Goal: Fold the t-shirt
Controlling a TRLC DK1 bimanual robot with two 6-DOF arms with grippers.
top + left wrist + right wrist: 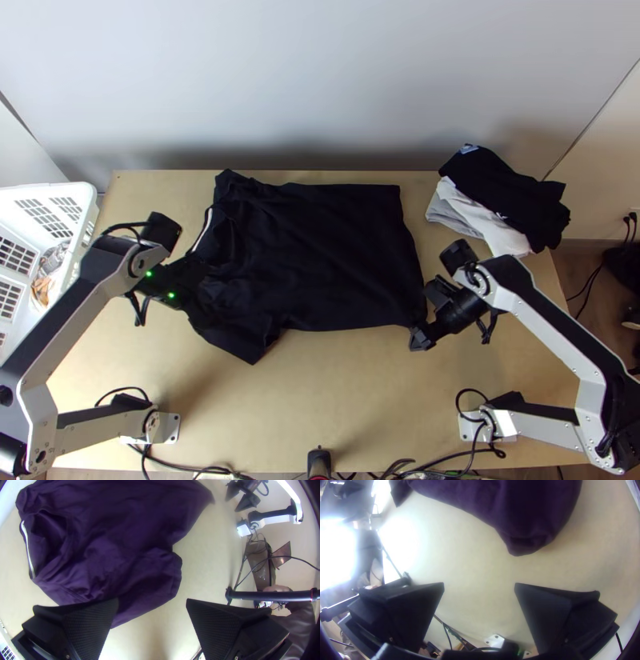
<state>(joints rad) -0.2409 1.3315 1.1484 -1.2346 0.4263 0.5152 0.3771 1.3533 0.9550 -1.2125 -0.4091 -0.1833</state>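
Note:
A black t-shirt lies spread and somewhat wrinkled on the table, its collar with a white strip to the left and its hem to the right. My left gripper is over the shirt's collar-side edge; my right gripper is beside the near hem corner. In the left wrist view the shirt looks purple, and the left gripper is open, one finger overlapping the sleeve. The right wrist view has the right gripper open with bare table between its fingers, apart from the shirt.
At the back right of the table lies a pile of black, white and grey clothes. A white basket stands at the left edge. Cables run along the near edge, and a person's hand shows beyond it.

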